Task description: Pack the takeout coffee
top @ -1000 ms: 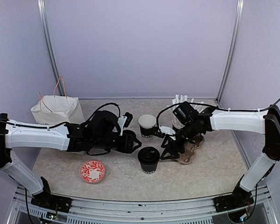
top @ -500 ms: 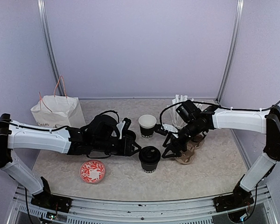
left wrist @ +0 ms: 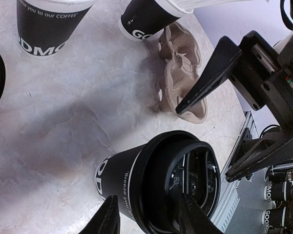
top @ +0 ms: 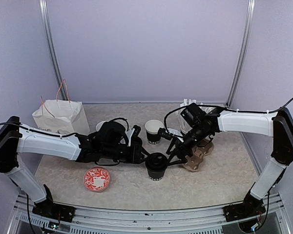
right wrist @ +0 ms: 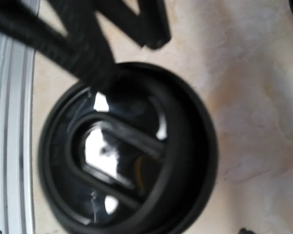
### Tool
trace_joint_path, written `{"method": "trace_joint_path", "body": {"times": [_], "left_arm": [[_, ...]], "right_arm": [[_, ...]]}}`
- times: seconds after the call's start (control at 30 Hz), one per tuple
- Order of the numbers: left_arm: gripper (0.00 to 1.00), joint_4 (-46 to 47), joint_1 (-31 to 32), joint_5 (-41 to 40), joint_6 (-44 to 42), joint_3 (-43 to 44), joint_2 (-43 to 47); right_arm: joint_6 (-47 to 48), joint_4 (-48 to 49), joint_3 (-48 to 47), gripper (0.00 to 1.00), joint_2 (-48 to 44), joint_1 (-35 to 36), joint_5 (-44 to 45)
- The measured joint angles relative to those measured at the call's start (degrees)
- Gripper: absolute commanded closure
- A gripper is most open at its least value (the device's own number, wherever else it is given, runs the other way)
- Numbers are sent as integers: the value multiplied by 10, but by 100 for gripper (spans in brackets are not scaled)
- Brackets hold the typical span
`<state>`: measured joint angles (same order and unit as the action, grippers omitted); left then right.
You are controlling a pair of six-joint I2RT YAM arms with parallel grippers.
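The takeout coffee (top: 156,166) is a black paper cup with white lettering and a black lid, standing upright in the table's middle. In the left wrist view the cup (left wrist: 136,187) sits just beyond my left gripper's (left wrist: 149,220) fingertips. One finger (left wrist: 107,219) shows in front of the cup wall and the other crosses the lid's edge, with the left gripper (top: 145,157) part open at the cup's left side. My right gripper (top: 169,149) hangs open just right of and above the lid, fingers spread wide (left wrist: 203,144). The lid (right wrist: 129,151) fills the right wrist view, blurred.
A lidless black cup (top: 154,130) stands behind the coffee, and a like cup with white straws (top: 185,124) to its right. A brown cardboard cup carrier (top: 198,156) lies under the right arm. A white paper bag (top: 61,116) stands far left, with a red patterned saucer (top: 96,178) near front.
My left gripper slid right and closed partway beside the lidded cup. My right gripper rose slightly over the lid and opened a little wider.
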<state>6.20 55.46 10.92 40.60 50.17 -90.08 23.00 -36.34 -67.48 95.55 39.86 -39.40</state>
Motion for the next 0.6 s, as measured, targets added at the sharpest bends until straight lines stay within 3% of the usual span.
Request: {"method": "trace_joint_path", "body": {"times": [0.37,0.6], "left_arm": [[77,23,-4,13,2,0,-23],[64,25,-7,8,1,1,-23]], "right_arm": [[-24,-2,-12,36,30,3,13],[-31,-3,-12,33,30,5,13]]}}
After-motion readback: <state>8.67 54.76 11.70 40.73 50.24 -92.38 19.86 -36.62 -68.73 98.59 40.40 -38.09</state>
